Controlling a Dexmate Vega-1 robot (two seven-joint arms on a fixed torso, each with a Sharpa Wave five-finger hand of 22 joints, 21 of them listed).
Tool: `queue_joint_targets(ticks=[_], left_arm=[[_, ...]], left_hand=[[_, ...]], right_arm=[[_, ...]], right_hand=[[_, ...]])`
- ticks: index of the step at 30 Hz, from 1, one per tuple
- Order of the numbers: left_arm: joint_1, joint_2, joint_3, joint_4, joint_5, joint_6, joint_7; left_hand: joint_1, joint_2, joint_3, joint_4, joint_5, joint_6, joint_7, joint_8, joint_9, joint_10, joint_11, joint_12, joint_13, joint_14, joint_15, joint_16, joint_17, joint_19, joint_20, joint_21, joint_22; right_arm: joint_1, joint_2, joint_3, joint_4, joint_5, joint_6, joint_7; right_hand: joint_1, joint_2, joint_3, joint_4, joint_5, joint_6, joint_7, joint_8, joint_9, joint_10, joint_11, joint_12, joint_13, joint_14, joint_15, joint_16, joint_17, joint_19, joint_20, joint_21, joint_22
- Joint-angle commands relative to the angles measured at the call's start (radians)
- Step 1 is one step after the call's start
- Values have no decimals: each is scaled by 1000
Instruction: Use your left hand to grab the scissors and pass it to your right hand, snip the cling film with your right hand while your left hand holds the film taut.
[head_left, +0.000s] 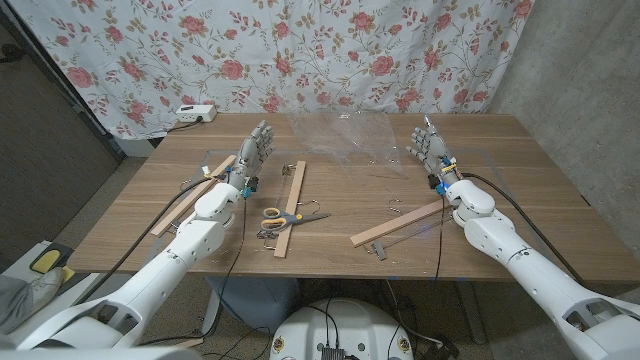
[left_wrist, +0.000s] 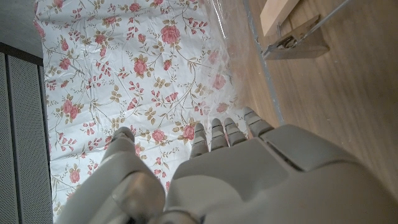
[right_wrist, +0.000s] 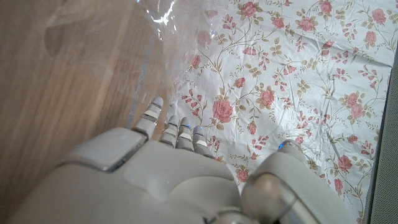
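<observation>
The scissors (head_left: 283, 216), with yellow and blue handles, lie on the table across a wooden slat (head_left: 291, 208) near the front middle. A sheet of clear cling film (head_left: 345, 140) stretches over the far middle of the table; its edge shows as film (left_wrist: 239, 56) and film (right_wrist: 163, 25) in the wrist views. My left hand (head_left: 253, 152) stands raised at the left, fingers forward and apart, holding nothing, behind and left of the scissors. My right hand (head_left: 432, 148) stands likewise at the right, empty.
A second wooden slat (head_left: 396, 223) lies at the front right, another slat (head_left: 194, 192) under my left arm. Metal clips (head_left: 381, 250) sit by the slats. A white power strip (head_left: 195, 113) rests at the far left corner. A floral curtain (head_left: 300, 50) hangs behind.
</observation>
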Motion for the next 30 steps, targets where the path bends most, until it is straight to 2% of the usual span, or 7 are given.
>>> queue_joint_targets(ticks=[1, 9, 15, 18, 20, 25, 30], left_arm=[[12, 3, 5, -15, 5, 0, 1], [17, 2, 2, -14, 6, -19, -2], [18, -12, 1, 9, 32, -77, 6], [14, -42, 1, 56, 63, -153, 27], [12, -47, 0, 67, 56, -163, 16], [50, -29, -1, 9, 72, -153, 49], [82, -10, -6, -46, 72, -133, 65]], left_hand=[[11, 2, 8, 0, 4, 6, -1, 3, 5, 9, 5, 7, 0, -1, 10, 7, 2, -4, 9, 5, 5], [13, 3, 8, -1, 4, 7, 0, 4, 5, 8, 2, 7, -3, 0, 10, 7, 2, -4, 9, 6, 5], [14, 3, 8, -2, 4, 8, -2, 4, 5, 13, -1, 9, -6, 1, 7, 8, 2, -2, 7, 7, 4], [14, -4, 4, -4, 4, 28, -7, 10, 5, 53, -25, 25, -17, 44, -22, 21, 1, 63, -24, 26, 2], [15, -5, 4, -5, 4, 34, -8, 12, 5, 58, -28, 26, -18, 46, -23, 20, 1, 69, -27, 27, 2], [17, -8, 2, -6, 4, 34, -8, 11, 5, 56, -24, 25, -21, 47, -24, 18, 0, 64, -40, 22, 1], [18, -10, 1, -7, 4, 36, -5, 11, 5, 58, -27, 25, -23, 47, -23, 16, 0, 62, -47, 19, 0]], right_arm=[[-5, -6, -4, -16, 2, -18, -3], [-8, -10, -4, -30, -1, -26, -12], [-20, -17, 2, -53, -5, -24, -27], [-33, -18, 6, -67, -6, -16, -35], [-38, -19, 7, -69, -5, -11, -34], [-44, -49, 7, -82, -7, -9, 4], [-64, -79, 14, -117, -21, -18, -8]], right_hand=[[11, 2, 4, -1, 4, -1, 8, 6, 0, 1, 9, 5, 1, 2, 9, 5, 0, 0, 4, 7, 4], [14, 4, 5, -2, 4, -1, 8, 7, -5, 3, 10, 1, -4, 2, 9, 5, -4, -2, 5, 7, 3], [15, 7, 6, -3, 4, -2, 8, 7, -9, 4, 10, -2, -7, 2, 8, 6, -8, -2, 5, 7, 3], [18, 9, 7, -5, 3, -2, 9, 7, -15, 7, 3, -5, -12, 3, 4, 6, -14, -4, -9, 7, 3], [21, 10, 8, -8, 2, 0, 8, 8, -21, 9, -2, -9, -17, 3, 0, 6, -20, -9, -25, 5, 3], [27, 11, 9, -13, 1, -9, 1, 5, -34, -3, -2, -24, -28, -21, -6, -2, -32, -33, -37, -1, 2], [29, 12, 8, -17, 0, -29, 2, 0, -45, -23, -3, -39, -36, -44, -4, -7, -43, -48, -44, -2, 2]])
